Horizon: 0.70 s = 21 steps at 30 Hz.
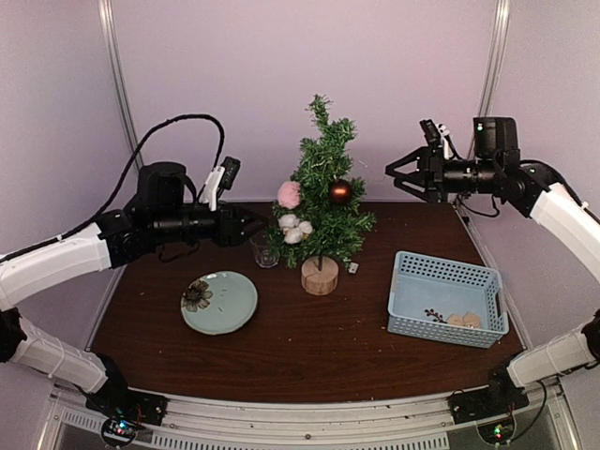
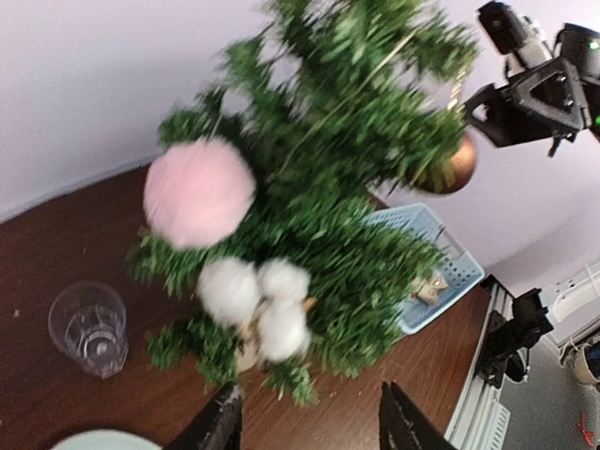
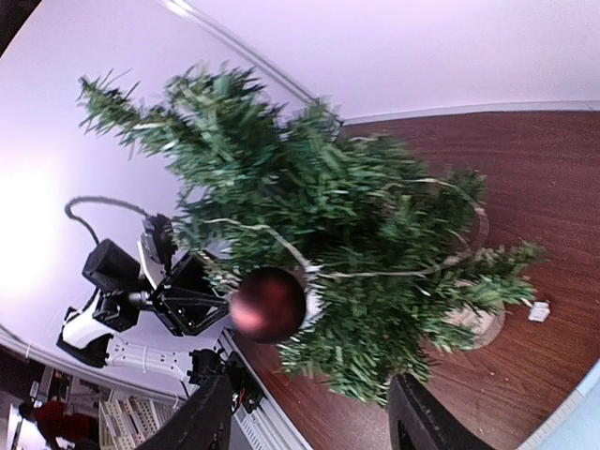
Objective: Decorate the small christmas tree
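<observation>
The left gripper [image 1: 255, 225] has its two fingers spread apart and holds nothing. It hangs in the air just to the left of the small christmas tree [image 1: 323, 187], at the height of the low branches. Just under it, left of the tree, stands a clear glass [image 1: 264, 251]. Nearer to the arms than the glass lies a round light-green plate [image 1: 218, 302] with one dark flower [image 1: 196, 295] on its left side.

The right gripper [image 1: 394, 175] is spread open too, with nothing in it. It hangs to the right of the tree, near the top half and not touching it. Lower down, well to the right of the tree, sits a light-blue basket [image 1: 447, 298] with holes in its walls. In it lie a small dark twig [image 1: 434, 315] and some little light-brown pieces [image 1: 463, 320].

The tree stands at the middle back of the dark brown table [image 1: 309, 356], on a round wooden stump [image 1: 320, 276]. It stands straight up, and its pointed tip points up. A pink fluffy ball [image 1: 289, 194] and some white cotton balls [image 1: 295, 230] hang on its left side. A shiny brown ball [image 1: 339, 191] hangs on its right side. A tiny white thing [image 1: 353, 268] lies on the table just right of the stump.
</observation>
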### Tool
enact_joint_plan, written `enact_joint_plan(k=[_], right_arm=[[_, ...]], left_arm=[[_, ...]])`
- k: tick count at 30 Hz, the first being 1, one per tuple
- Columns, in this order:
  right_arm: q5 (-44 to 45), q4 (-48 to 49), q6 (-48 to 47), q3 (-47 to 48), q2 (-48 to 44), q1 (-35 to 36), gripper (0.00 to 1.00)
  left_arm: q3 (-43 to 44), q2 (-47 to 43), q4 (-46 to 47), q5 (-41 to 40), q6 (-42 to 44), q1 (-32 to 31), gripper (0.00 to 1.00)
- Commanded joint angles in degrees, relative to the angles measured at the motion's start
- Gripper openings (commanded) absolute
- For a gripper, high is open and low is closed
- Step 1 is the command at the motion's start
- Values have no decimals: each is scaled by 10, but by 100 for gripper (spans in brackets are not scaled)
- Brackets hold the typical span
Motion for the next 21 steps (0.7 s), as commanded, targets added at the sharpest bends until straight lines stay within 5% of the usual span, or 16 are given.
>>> enact_joint_plan(k=[1,8,21], right_arm=[[9,4,28,-53,-27,-50,56],[47,2,8,-104,35,-72,51],[27,127,30,-127,194,-79,40]], left_arm=[[-78,-31,2,-59,-62,14,45],[-161,-21,65,-97,-121,22,42],[-270,100,329,-145,-244,16,31]])
